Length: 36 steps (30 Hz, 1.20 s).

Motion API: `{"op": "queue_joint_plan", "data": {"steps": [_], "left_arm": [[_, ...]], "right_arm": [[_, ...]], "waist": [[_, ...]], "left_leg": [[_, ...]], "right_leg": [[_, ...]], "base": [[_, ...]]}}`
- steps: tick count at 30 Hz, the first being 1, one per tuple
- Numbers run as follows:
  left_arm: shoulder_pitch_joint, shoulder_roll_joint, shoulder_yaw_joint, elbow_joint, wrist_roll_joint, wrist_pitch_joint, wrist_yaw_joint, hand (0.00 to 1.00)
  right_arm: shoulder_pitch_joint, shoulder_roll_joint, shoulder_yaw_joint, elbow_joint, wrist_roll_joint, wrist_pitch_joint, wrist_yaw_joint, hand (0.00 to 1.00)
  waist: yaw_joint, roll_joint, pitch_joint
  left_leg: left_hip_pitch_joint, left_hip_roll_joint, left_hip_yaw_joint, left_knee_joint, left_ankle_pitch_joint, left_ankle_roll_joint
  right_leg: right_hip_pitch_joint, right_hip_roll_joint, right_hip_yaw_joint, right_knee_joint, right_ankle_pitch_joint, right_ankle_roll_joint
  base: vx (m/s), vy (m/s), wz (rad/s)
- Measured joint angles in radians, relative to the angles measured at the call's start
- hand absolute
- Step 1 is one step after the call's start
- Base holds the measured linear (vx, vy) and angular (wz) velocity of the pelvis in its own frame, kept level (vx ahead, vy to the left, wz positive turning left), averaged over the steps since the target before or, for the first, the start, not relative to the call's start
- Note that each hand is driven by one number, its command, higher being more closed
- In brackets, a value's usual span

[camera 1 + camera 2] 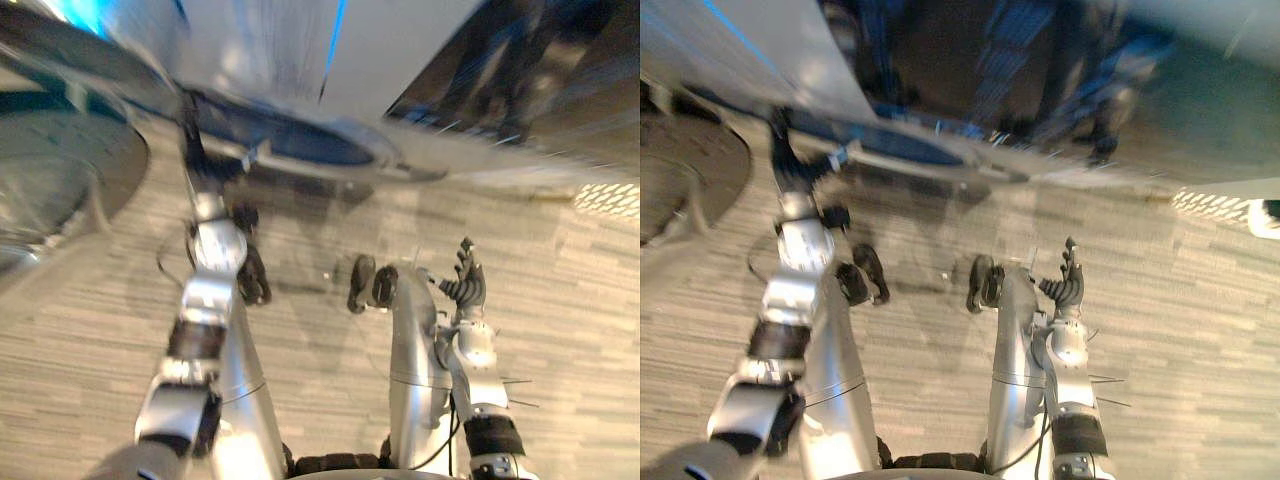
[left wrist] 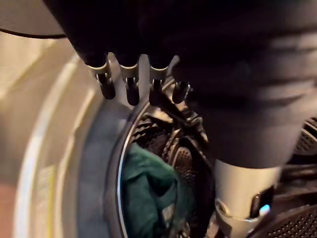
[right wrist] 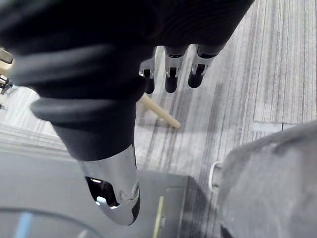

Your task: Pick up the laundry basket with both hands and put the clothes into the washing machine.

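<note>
- The left hand's fingers (image 2: 131, 90) are loosely extended with the thumb set apart, and they grip nothing. They hang right at the mouth of the perforated metal drum (image 2: 185, 158), where an empty hand is well placed to nudge cloth further in.
- A crumpled teal-green cloth (image 2: 148, 196) lies inside the drum, just past its rim. So at least part of the clothes is in the machine. It sits close to the lip, so I judge it may need a push deeper before the door can shut cleanly.
- The left hand (image 1: 192, 130) is stretched far forward, up to the dark round port of the pale grey front-loading washing machine (image 1: 300, 60) at the far side of the scene.
- The round glass door (image 1: 60, 170) stands swung out to the left, which leaves the port free for the arm.
- The right hand's fingers (image 3: 171, 82) are relaxed and hold nothing.
- The right hand (image 1: 466, 285) is raised upright at the near right over the grey wood-grain plank floor (image 1: 560, 340). It is well apart from the machine, probably kept clear of the working arm.
- Past those fingers a thin pale wooden chair leg stands on the floor, with a blurred pale grey bulk (image 3: 267, 188) near it. Whether that bulk is the laundry basket, I cannot tell.
</note>
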Motion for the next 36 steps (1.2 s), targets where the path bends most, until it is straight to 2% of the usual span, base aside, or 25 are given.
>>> {"op": "queue_joint_plan", "data": {"steps": [2,4,6,10,14,17,19,22,25,27,28,29,30,31,32,33,34,35,36], "left_arm": [[0.109,-0.013,0.004,0.087,-0.019,-0.006,-0.059,0.00],[0.158,-0.013,0.007,0.149,-0.019,-0.006,-0.089,0.00],[0.218,-0.021,0.017,0.265,-0.016,0.000,-0.113,0.00],[0.268,-0.045,0.049,0.432,0.024,0.017,-0.127,0.00],[0.268,-0.051,0.050,0.616,0.105,0.026,-0.139,0.00],[0.257,-0.046,0.050,0.672,0.141,0.031,-0.140,0.00],[0.257,-0.034,0.049,0.687,0.144,0.035,-0.140,0.00],[0.252,-0.014,0.046,0.705,0.181,0.036,-0.146,0.00],[0.224,-0.012,0.046,0.733,0.192,0.037,-0.155,0.00],[0.216,-0.009,0.046,0.752,0.220,0.043,-0.153,0.00],[0.211,-0.009,0.046,0.757,0.220,0.043,-0.152,0.00],[0.205,-0.007,0.046,0.768,0.221,0.044,-0.150,0.00],[0.200,-0.006,0.047,0.770,0.225,0.045,-0.147,0.00],[0.197,-0.007,0.047,0.773,0.226,0.046,-0.144,0.00],[0.201,-0.005,0.050,0.776,0.230,0.050,-0.134,0.00],[0.221,-0.003,0.085,0.779,0.231,0.052,-0.133,0.00],[0.230,-0.004,0.095,0.779,0.238,0.052,-0.132,0.00],[0.237,-0.009,0.113,0.784,0.249,0.059,-0.132,0.00],[0.242,-0.009,0.116,0.793,0.259,0.067,-0.133,0.00]], "right_arm": [[0.042,-0.003,0.004,0.052,0.000,0.015,0.020,0.00],[0.062,-0.004,0.005,0.088,0.000,0.015,0.025,0.00],[0.084,-0.005,0.005,0.156,0.000,0.017,0.038,0.00],[0.100,-0.003,0.002,0.265,0.000,0.021,0.039,0.00],[0.103,-0.015,-0.026,0.438,0.002,0.021,0.041,0.00],[0.088,-0.029,-0.081,0.561,0.004,0.025,0.042,0.00],[0.088,-0.035,-0.101,0.595,0.013,0.027,0.043,0.00],[0.087,-0.036,-0.138,0.627,0.026,0.027,0.056,0.00],[0.085,-0.035,-0.162,0.631,0.041,0.028,0.059,0.00],[0.052,-0.035,-0.163,0.644,0.050,0.033,0.057,0.00],[0.042,-0.036,-0.161,0.646,0.053,0.033,0.057,0.00],[0.022,-0.035,-0.154,0.651,0.059,0.036,0.054,0.00],[0.000,-0.032,-0.154,0.653,0.060,0.039,0.050,0.00],[-0.002,-0.032,-0.154,0.654,0.059,0.043,0.046,0.00],[0.006,-0.032,-0.154,0.672,0.059,0.044,0.035,0.00],[-0.003,-0.045,-0.152,0.690,0.059,0.044,0.034,0.00],[-0.011,-0.049,-0.150,0.701,0.059,0.045,0.034,0.00],[-0.016,-0.062,-0.136,0.708,0.058,0.048,0.032,0.00],[-0.026,-0.072,-0.113,0.708,0.059,0.051,0.032,0.00]], "waist": [[0.001,0.006,-0.054],[0.002,0.006,-0.078],[0.003,0.006,-0.128],[0.004,0.012,-0.189],[-0.003,0.030,-0.292],[-0.005,0.056,-0.315],[-0.010,0.064,-0.323],[-0.030,0.065,-0.328],[-0.033,0.067,-0.328],[-0.031,0.072,-0.327],[-0.031,0.075,-0.326],[-0.029,0.080,-0.322],[-0.031,0.093,-0.308],[-0.031,0.087,-0.305],[-0.028,0.065,-0.314],[-0.026,0.058,-0.318],[-0.026,0.057,-0.317],[-0.028,0.063,-0.308],[-0.016,0.074,-0.301]], "left_leg": [[0.160,-0.019,0.010,-0.113,0.018,-0.011],[0.262,-0.025,0.017,-0.188,0.033,-0.018],[0.402,-0.037,0.041,-0.307,0.061,-0.021],[0.595,-0.040,0.087,-0.474,0.102,-0.025],[0.759,-0.076,0.144,-0.708,0.181,-0.025],[0.869,-0.102,0.181,-0.854,0.233,-0.020],[0.931,-0.107,0.216,-0.914,0.250,-0.020],[1.005,-0.118,0.260,-0.968,0.254,-0.021],[1.035,-0.117,0.325,-0.981,0.254,-0.020],[1.040,-0.097,0.433,-0.978,0.253,-0.020],[1.036,-0.087,0.468,-0.975,0.253,-0.020],[1.030,-0.062,0.544,-0.965,0.251,-0.018],[1.041,-0.037,0.609,-0.962,0.234,-0.005],[1.054,-0.037,0.654,-0.960,0.225,-0.015],[1.074,-0.034,0.747,-0.915,0.207,-0.024],[1.093,-0.008,0.820,-0.837,0.182,-0.019],[1.102,0.003,0.849,-0.808,0.174,-0.019],[1.120,0.021,0.875,-0.783,0.148,-0.019],[1.141,0.030,0.876,-0.779,0.079,-0.012]], "right_leg": [[0.164,-0.005,-0.023,-0.104,0.005,-0.004],[0.269,-0.005,-0.037,-0.172,0.014,0.000],[0.402,-0.004,-0.048,-0.284,0.040,0.005],[0.583,0.019,-0.057,-0.468,0.100,0.017],[0.720,0.034,-0.035,-0.714,0.198,0.040],[0.824,0.051,-0.011,-0.891,0.286,0.055],[0.888,0.064,0.009,-0.976,0.329,0.061],[0.941,0.071,0.054,-1.049,0.371,0.065],[0.930,0.081,0.129,-1.090,0.417,0.067],[0.864,0.114,0.223,-1.114,0.505,0.069],[0.847,0.125,0.214,-1.126,0.540,0.070],[0.810,0.152,0.133,-1.169,0.633,0.049],[0.792,0.145,-0.081,-1.174,0.619,-0.024],[0.779,0.120,-0.241,-1.125,0.549,-0.066],[0.786,0.050,-0.533,-1.028,0.438,-0.120],[0.799,0.025,-0.680,-0.978,0.405,-0.148],[0.804,0.032,-0.707,-0.973,0.400,-0.169],[0.801,0.077,-0.637,-0.998,0.414,-0.149],[0.796,0.149,-0.531,-1.066,0.407,-0.098]], "base": [[0.13,-0.063,0.31],[0.14,-0.034,0.24],[0.16,-0.001,0.12],[0.17,0.036,-0.11],[0.15,0.070,-0.19],[0.16,0.086,-0.29],[0.14,0.073,-0.45],[0.07,0.067,-0.46],[-0.01,0.048,-0.85],[-0.05,0.043,-1.71],[-0.09,-0.014,-1.86],[-0.10,-0.094,-2.03],[-0.08,-0.097,-1.97],[-0.05,-0.151,-1.87],[-0.01,-0.169,-1.98],[0.00,-0.224,-2.07],[0.03,-0.234,-2.14],[-0.02,-0.131,-2.20],[-0.04,-0.080,-2.30]]}}
